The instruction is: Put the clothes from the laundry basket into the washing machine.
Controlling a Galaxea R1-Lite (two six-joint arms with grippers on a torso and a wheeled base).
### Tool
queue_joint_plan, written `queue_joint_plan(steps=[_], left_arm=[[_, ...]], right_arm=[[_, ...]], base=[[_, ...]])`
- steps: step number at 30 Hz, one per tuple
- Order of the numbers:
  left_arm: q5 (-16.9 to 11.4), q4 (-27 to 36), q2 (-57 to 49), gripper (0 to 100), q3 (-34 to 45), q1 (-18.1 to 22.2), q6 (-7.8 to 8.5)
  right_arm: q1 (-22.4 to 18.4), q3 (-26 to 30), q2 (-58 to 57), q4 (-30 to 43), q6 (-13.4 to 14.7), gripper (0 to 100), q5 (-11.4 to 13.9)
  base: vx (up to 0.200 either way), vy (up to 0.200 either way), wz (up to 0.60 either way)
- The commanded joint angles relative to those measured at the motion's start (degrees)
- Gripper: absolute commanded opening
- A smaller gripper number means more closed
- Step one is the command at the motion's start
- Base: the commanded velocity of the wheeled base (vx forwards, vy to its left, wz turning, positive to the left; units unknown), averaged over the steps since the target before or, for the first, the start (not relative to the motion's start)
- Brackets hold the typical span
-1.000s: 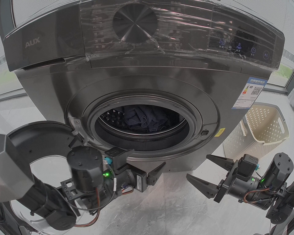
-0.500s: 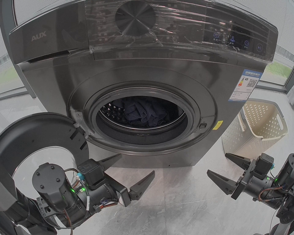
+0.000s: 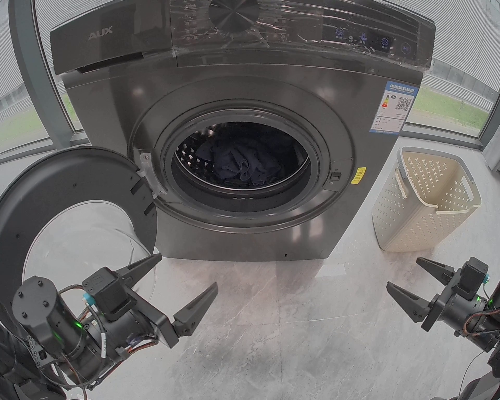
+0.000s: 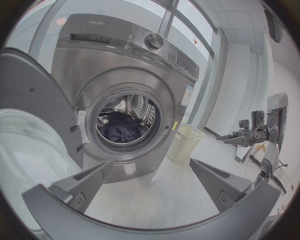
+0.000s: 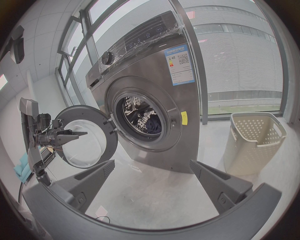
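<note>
Both the left tool (image 3: 185,272) and the right tool (image 3: 404,273) are hanging spread and empty, while the dark clothes (image 3: 242,161), probably soft, light and limp, are lying inside the washing machine (image 3: 250,78) drum, likely best pinched at a bunched fold.

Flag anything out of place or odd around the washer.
One oddity: crinkled plastic film wraps the top of the washing machine. Otherwise its door hangs open, dark clothes lie inside, and the laundry basket stands upright beside it. Nothing looks spilled or damaged.
</note>
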Motion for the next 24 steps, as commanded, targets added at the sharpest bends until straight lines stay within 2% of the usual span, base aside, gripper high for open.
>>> queue_joint_plan(steps=[1,4,5,6,9,11,12,15,17,19,21,24], left_arm=[[0.2,0.1,-8.1,100,4.5,5.1,0.34],[0.2,0.1,-11.7,100,7.2,6.1,0.16],[0.8,0.8,-13.1,100,7.4,7.0,-0.36],[0.8,0.8,-13.1,100,7.4,7.0,-0.36],[-0.3,8.4,-19.5,100,7.4,13.0,-2.03],[-0.9,13.2,-22.7,100,7.4,14.2,-2.39],[-0.9,13.2,-22.7,100,7.4,14.2,-2.39],[-1.1,21.2,-31.3,100,7.4,14.4,-2.21],[-1.0,24.6,-35.0,100,7.4,14.5,-2.65],[-1.0,30.7,-40.4,100,7.3,15.0,-3.26],[-1.2,36.7,-45.4,100,7.3,16.9,-3.53],[-2.3,42.7,-51.2,100,7.4,20.2,-3.44]], right_arm=[[-4.4,1.0,-15.4,12.2,-0.3,100,-0.3],[-6.6,1.0,-23.3,20.1,-0.3,100,-0.3],[-7.5,1.0,-27.1,23.8,-0.3,100,-0.3],[-7.5,1.0,-27.1,23.8,-0.3,100,-0.3],[-10.0,0.2,-41.1,38.6,-0.2,100,-0.3],[-12.5,-1.7,-46.0,45.0,-0.2,100,-0.2],[-12.7,-1.9,-46.4,45.5,-0.2,100,-0.2],[-17.0,-5.3,-54.7,56.4,-0.1,100,0.5],[-17.7,-6.3,-56.9,59.4,-0.1,100,0.5],[-17.8,-7.1,-58.6,61.6,0.0,100,0.5],[-17.8,-7.0,-59.6,61.8,0.0,100,0.3],[-18.0,-6.5,-61.4,61.9,0.0,100,0.1]], base=[[-0.2,0.0,0.0],[-0.2,0.0,0.0],[-0.2,0.0,0.0],[-0.2,0.0,0.0],[0.0,0.0,0.0],[0.0,0.0,0.0],[0.0,0.0,0.0],[-0.2,0.0,0.0],[-0.2,0.0,0.0],[-0.1,0.0,0.0],[0.0,0.0,0.0],[-0.2,0.0,0.0]])
